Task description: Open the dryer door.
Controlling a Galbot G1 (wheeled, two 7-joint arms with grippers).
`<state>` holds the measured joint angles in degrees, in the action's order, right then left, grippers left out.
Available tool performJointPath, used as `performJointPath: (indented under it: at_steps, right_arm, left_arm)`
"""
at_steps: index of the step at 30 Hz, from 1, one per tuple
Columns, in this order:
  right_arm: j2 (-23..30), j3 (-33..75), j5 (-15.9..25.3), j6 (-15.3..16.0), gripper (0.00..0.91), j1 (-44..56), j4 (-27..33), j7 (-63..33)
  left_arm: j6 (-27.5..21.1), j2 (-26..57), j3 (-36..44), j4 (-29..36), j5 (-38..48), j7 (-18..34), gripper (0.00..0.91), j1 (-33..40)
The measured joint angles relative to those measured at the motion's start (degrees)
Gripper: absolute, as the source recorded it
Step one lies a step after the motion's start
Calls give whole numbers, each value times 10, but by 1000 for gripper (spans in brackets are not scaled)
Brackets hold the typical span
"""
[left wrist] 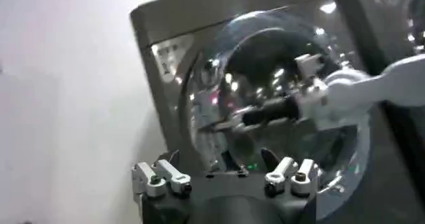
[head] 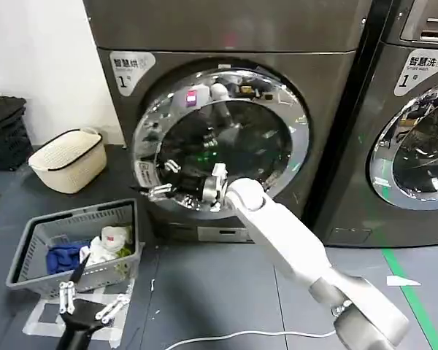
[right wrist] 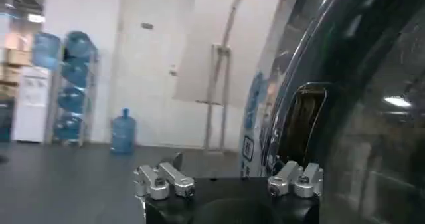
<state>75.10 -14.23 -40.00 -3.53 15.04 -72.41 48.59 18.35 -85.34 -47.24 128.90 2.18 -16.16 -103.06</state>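
Observation:
The dark grey dryer's round glass door point(head: 219, 138) with its chrome ring stands slightly ajar. My right arm reaches across the door to its left rim, where the right gripper point(head: 160, 191) stands open. In the right wrist view the right gripper point(right wrist: 226, 165) sits close to the door's edge, below the dark handle recess point(right wrist: 307, 122), with nothing between its fingers. My left gripper point(head: 87, 302) hangs parked and open low at the left, above the floor. From there the left gripper point(left wrist: 219, 159) faces the door point(left wrist: 279, 66) and the right arm.
A second machine point(head: 416, 131) stands to the right. A grey basket point(head: 22, 255) with clothes sits on the floor before the dryer at left, a cream basket point(head: 67, 159) behind it. A white cable point(head: 226, 337) and green tape point(head: 409, 292) cross the floor.

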Motion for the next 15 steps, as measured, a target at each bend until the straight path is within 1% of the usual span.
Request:
performJointPath:
  at_steps: [4, 8, 15]
  right_arm:
    - [-20, 1, -17, -6, 907, 7, -21, 43]
    - [-38, 1, -34, -7, 907, 14, -38, 77]
    - [-72, 1, -54, -10, 907, 27, -74, 121]
  left_arm:
    - [-39, 12, -28, -10, 31, 0, 907, 25]
    - [-68, 28, -49, -22, 40, 2, 907, 56]
    - [-94, 61, -60, -45, 51, 1, 907, 108]
